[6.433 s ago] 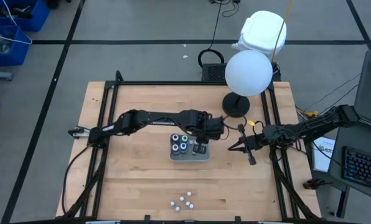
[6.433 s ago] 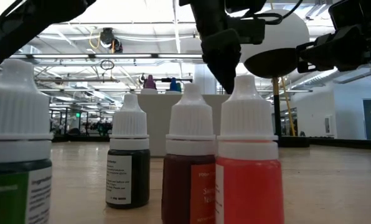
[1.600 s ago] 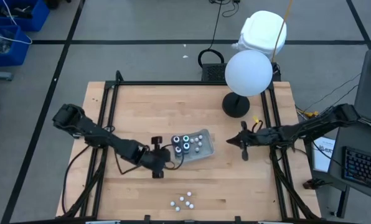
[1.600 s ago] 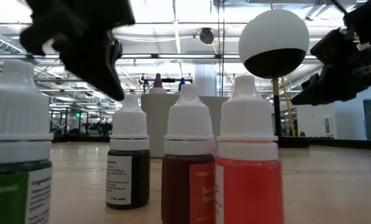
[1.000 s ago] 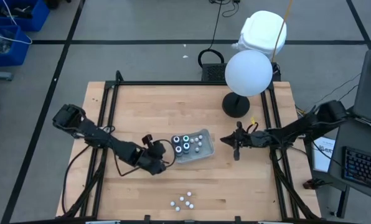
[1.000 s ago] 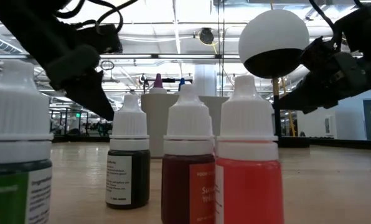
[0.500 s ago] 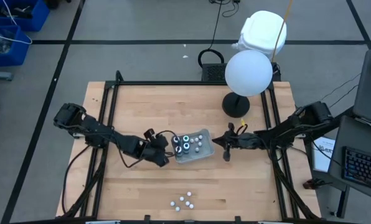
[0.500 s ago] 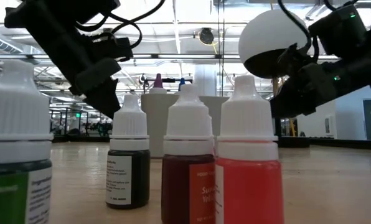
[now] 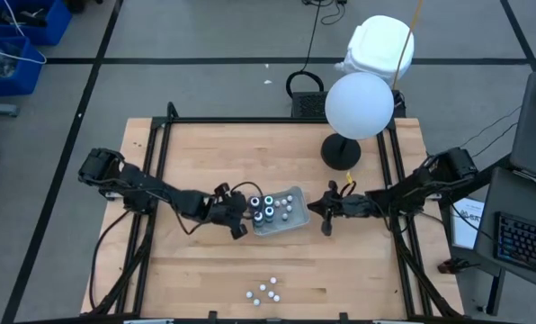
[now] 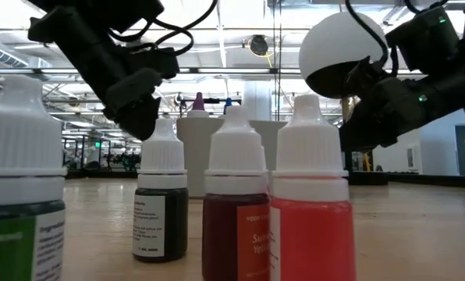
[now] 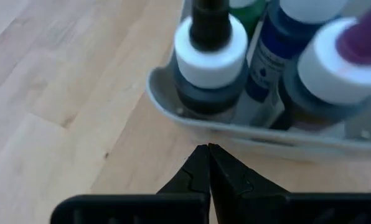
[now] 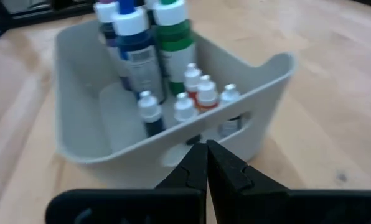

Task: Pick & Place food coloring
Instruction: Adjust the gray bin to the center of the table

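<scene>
A pale tray (image 9: 290, 220) sits mid-table. It holds larger food coloring bottles (image 9: 261, 209) with white collars and several small dropper bottles (image 12: 188, 93). My left gripper (image 11: 207, 149) is shut, its tips at the tray's left end (image 11: 235, 132). My right gripper (image 12: 205, 146) is shut, its tips at the tray's right end wall (image 12: 235, 134), just below a cutout. In the high view, left gripper (image 9: 244, 225) and right gripper (image 9: 315, 209) flank the tray. My left gripper points slanting down from the table's left at the foot of the tray's end wall (image 11: 201, 134); I cannot tell whether the shut tips touch it. My right gripper comes nearly level from the table's right at the opposite end wall (image 12: 201, 138); touching or just short, I cannot tell.
Several small white-capped dropper bottles (image 9: 263, 291) stand near the table's front edge and fill the low view (image 10: 236, 211). A white globe lamp (image 9: 359, 105) on a black base (image 9: 340, 151) stands at the far right. Black frame rails (image 9: 156, 180) run along the table's sides.
Both shut grippers have come down by the tray: the left one has gone toward the table's left and slightly near, the right one toward the table's left. The tray has kept its place.
</scene>
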Controlling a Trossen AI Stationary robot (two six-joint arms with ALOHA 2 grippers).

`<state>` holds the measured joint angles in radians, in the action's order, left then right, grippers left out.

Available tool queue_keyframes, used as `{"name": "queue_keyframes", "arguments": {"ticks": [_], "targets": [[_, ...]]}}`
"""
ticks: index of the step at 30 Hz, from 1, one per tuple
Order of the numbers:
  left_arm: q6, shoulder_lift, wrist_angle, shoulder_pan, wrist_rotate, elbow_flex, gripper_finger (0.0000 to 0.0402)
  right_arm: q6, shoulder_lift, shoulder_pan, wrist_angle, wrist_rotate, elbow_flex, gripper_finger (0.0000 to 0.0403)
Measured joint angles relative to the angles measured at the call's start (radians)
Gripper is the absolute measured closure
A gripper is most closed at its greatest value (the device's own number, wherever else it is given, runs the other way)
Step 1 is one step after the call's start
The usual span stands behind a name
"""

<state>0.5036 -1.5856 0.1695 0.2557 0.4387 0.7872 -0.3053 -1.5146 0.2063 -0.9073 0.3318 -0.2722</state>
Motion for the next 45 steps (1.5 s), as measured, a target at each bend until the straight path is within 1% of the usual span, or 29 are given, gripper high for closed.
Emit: {"name": "queue_keyframes", "arguments": {"ticks": [5, 8, 15, 22, 35, 38, 42, 45], "targets": [[-0.013, 0.0, -0.007, -0.021, -0.005, 0.0, 0.0398, 0.001, -0.001, 0.04, -0.001, -0.003, 0.0, 0.0403], [-0.04, 0.0, -0.016, -0.029, -0.026, 0.0, 0.0395, 0.001, -0.001, 0.045, -0.002, -0.003, -0.001, 0.0403], [-0.065, 0.0, -0.019, -0.059, -0.031, 0.0, 0.0395, 0.02, -0.001, 0.05, 0.015, -0.077, -0.044, 0.0403], [-0.08, 0.0, -0.025, -0.08, -0.046, 0.0, 0.0395, 0.03, -0.001, 0.067, 0.039, -0.075, -0.063, 0.0403], [-0.072, 0.0, -0.03, -0.063, -0.049, 0.0, 0.0398, 0.003, -0.001, 0.067, 0.095, -0.071, -0.064, 0.0403], [-0.07, 0.0, -0.027, -0.057, -0.049, 0.0, 0.0393, 0.003, -0.001, 0.067, 0.095, -0.071, -0.064, 0.0403], [-0.057, 0.0, 0.001, -0.048, -0.05, 0.0, 0.0398, 0.003, 0.0, 0.066, 0.101, -0.071, -0.064, 0.0403], [-0.051, 0.0, 0.038, -0.039, -0.05, 0.0, 0.0393, 0.003, 0.001, 0.066, 0.119, -0.071, -0.066, 0.0403]]}}
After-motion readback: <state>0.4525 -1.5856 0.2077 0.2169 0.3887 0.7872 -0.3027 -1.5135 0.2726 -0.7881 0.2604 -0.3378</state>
